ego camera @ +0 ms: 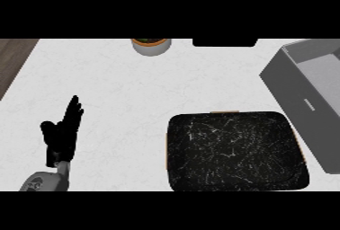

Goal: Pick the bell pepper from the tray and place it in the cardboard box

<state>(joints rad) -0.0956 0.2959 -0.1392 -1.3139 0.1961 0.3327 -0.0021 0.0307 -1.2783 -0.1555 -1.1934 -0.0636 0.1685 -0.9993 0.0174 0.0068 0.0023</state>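
A white marbled surface (133,90) is filling most of the view. A small pale pot (151,46) with brown contents is standing at its far edge, partly cut off. A flat black object (224,42) is lying just to the pot's right, also cut off. A strip of dark wooden floor (13,58) is showing along the upper left.

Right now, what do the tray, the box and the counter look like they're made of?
The tray looks like black stone or a marble-patterned coating: dark with fine white veins and a thin tan edge. The box is plain matte grey with flat thin walls, possibly cardboard, though the colour leaves it open. The counter looks like white marble with faint grey mottling.
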